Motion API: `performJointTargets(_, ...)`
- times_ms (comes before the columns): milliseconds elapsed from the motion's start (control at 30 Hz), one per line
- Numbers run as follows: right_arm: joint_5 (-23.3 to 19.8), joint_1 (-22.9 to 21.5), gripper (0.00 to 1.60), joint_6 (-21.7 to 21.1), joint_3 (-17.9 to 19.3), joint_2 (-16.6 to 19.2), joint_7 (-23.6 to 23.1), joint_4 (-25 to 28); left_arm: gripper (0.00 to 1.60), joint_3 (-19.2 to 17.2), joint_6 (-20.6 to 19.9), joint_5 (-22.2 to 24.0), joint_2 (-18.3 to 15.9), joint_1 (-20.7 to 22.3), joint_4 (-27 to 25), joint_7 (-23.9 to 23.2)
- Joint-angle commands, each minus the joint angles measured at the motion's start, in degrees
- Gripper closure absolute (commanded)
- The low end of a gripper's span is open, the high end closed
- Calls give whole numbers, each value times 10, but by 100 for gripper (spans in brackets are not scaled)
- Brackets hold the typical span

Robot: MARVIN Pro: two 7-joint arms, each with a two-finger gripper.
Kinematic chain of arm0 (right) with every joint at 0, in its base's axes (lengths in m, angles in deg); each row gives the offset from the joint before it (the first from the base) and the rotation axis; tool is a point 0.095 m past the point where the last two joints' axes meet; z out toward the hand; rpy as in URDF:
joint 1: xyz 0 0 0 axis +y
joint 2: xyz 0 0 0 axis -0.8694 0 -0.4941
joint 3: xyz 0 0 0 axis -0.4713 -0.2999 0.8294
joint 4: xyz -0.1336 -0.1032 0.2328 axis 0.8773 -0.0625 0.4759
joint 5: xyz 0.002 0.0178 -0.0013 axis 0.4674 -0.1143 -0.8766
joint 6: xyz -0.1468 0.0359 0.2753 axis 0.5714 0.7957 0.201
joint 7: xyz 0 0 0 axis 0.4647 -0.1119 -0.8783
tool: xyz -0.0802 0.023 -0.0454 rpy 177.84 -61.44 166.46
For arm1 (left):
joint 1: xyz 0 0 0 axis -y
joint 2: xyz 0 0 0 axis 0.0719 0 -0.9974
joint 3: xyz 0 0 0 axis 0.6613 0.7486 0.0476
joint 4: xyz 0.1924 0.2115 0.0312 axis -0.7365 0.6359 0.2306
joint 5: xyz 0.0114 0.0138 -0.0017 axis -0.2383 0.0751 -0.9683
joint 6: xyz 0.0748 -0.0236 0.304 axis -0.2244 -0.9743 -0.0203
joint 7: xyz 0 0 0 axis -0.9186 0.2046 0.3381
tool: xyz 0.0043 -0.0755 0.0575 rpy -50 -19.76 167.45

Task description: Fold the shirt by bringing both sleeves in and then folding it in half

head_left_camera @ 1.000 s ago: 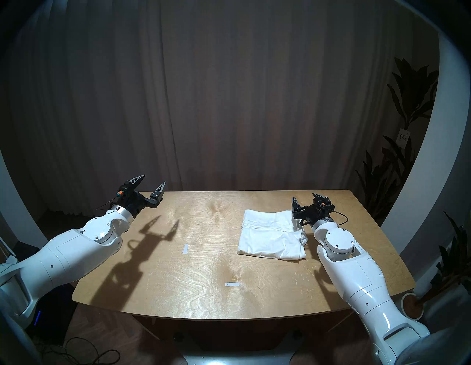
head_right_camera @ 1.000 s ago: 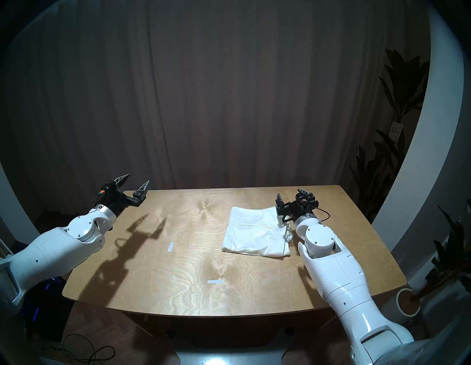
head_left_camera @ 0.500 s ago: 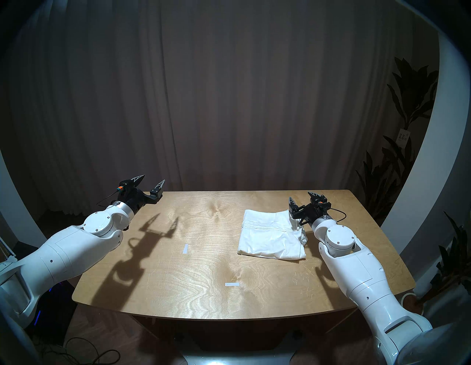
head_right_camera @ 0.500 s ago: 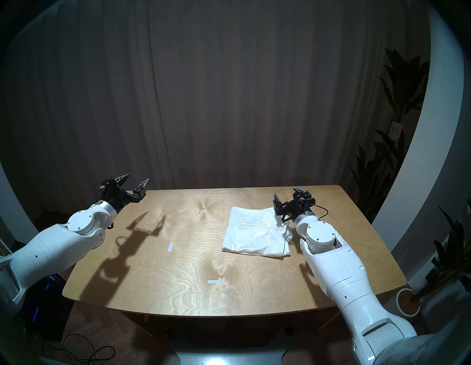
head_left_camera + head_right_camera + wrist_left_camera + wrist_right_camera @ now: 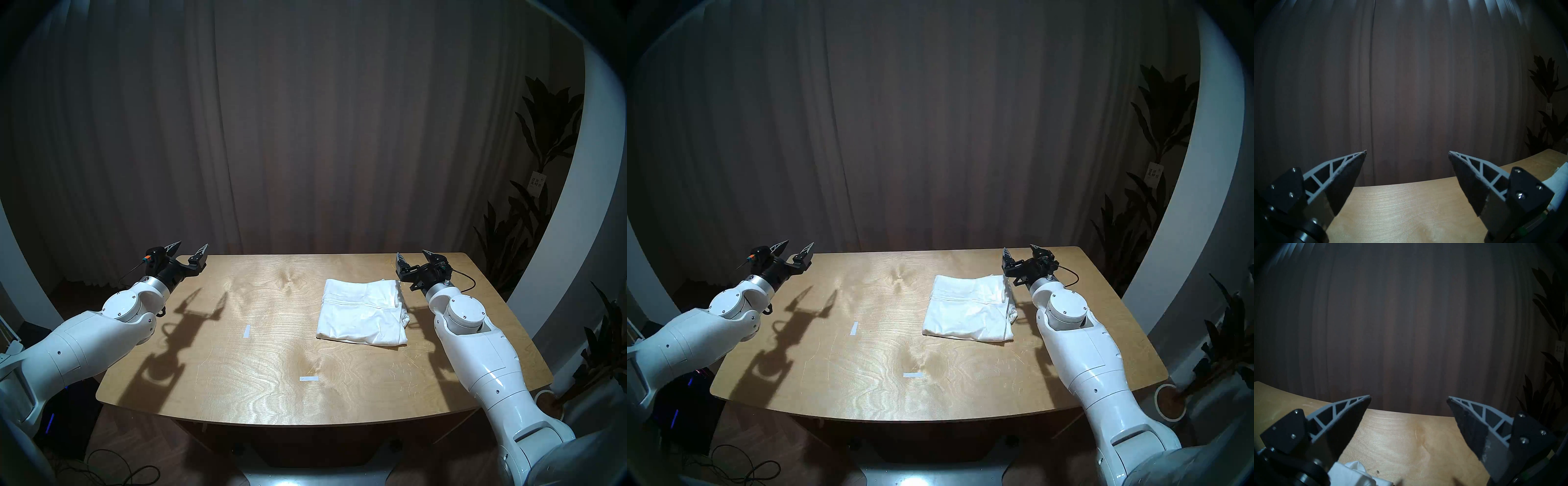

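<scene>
My right gripper hangs with its jaws spread, empty, above the far right of the table. The folded white shirt lies flat just to its left, a little nearer me. My left gripper is likewise spread and empty, with the shirt well off to its right.

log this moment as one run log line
shirt: folded, on table | left claw: open, empty | right claw: open, empty
</scene>
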Motion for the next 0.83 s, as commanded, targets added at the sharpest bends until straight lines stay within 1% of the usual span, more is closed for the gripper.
performJointTargets(0, 19, 3, 0, 37, -4, 8, -1, 15, 0, -5, 18, -23, -1, 9, -6, 19)
performJointTargets(67, 47, 7, 0, 59, -10, 5, 27, 14, 0, -5, 18, -25, -1, 9, -6, 21)
performJointTargets(100, 54, 9, 0, 58, -12, 2, 38, 16, 0, -5, 18, -26, -1, 9, -6, 22)
performJointTargets(167, 60, 9, 0, 61, -12, 0, 41, 14, 0, -5, 19, -28, -1, 9, -7, 24)
performJointTargets(367, 67, 9, 0, 65, -15, 0, 51, 12, 0, -4, 19, -30, -1, 9, -8, 28)
performJointTargets(800, 70, 8, 0, 67, -15, -1, 54, 11, 0, -4, 20, -32, -1, 9, -8, 30)
